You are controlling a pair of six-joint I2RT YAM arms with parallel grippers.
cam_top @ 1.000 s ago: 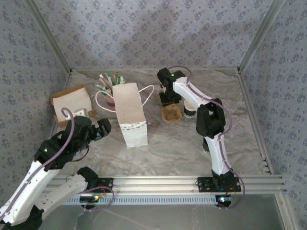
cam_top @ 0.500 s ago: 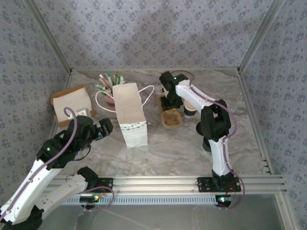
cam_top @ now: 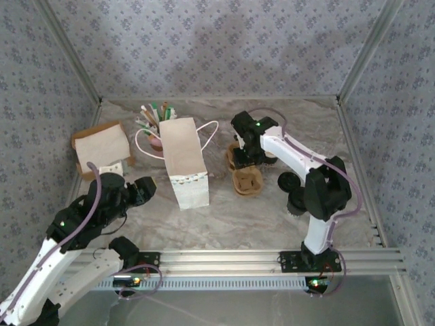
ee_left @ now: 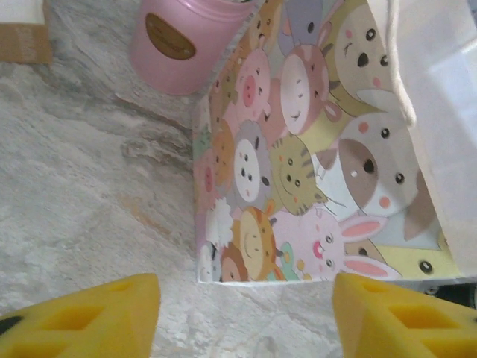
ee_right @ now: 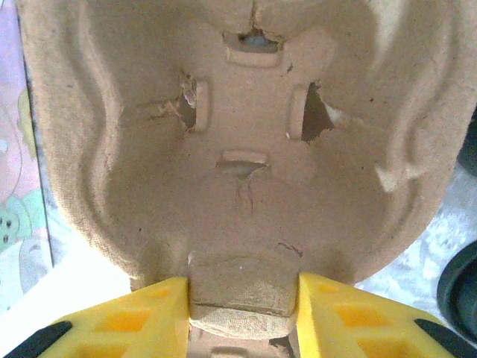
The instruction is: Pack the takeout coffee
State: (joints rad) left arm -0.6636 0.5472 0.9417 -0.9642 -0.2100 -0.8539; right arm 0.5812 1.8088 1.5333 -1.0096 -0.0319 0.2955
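**Overhead view.**
- Right gripper (cam_top: 246, 163): closed on the middle bridge of a pulp tray (cam_top: 248, 182), which reaches out on either side of the jaws.
- Bag (cam_top: 183, 163): upright, off to the side of those jaws, near but apart.
- Left gripper (cam_top: 143, 187): parted, with nothing between the jaws. The bag's foot is just ahead of it.
- Coffee cup: you cannot place it, because the right arm covers the table behind its jaws. You cannot judge how it looks either.

**Left wrist view.**
- Jaws open and empty.
- The bag's animal-print side is straight ahead.
- Pink cup (ee_left: 179, 45): further on, to the jaws' left.

**Right wrist view.**
- Fingers (ee_right: 134, 321): pinching the tray's middle bridge.
- One of the tray's wells, with torn slits, lies ahead of the jaws.
- Black rim (ee_right: 462, 287): at the jaws' right, probably a lid.

**Handling note.** You hold the tray by its middle, so it could tip to either side. Carry it level and slowly. Keep it off the bag wall at the jaws' left.
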